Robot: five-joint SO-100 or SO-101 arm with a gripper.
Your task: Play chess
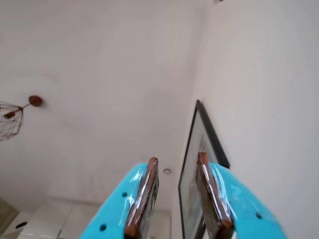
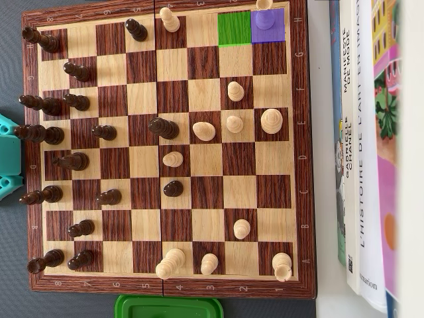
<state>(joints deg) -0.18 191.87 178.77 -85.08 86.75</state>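
Note:
In the overhead view a wooden chessboard (image 2: 301, 132) lies flat, with dark pieces (image 2: 74, 160) mostly along its left side and light pieces (image 2: 234, 124) spread over the right half. One square is tinted green (image 2: 234, 28) and stands empty. The square next to it is tinted purple (image 2: 274, 36) and holds a rook (image 2: 264, 20). In the wrist view my gripper (image 1: 177, 157) points up at the wall and ceiling, its turquoise jaws open, with nothing between the brown pads (image 1: 144, 194). Only a teal part of the arm (image 2: 8, 156) shows at the board's left edge.
Books (image 2: 371, 152) lie along the right side of the board. A green lid or container (image 2: 169, 307) sits below the board's bottom edge. In the wrist view I see a framed picture (image 1: 207, 132) on the wall and a wire lamp (image 1: 10, 119).

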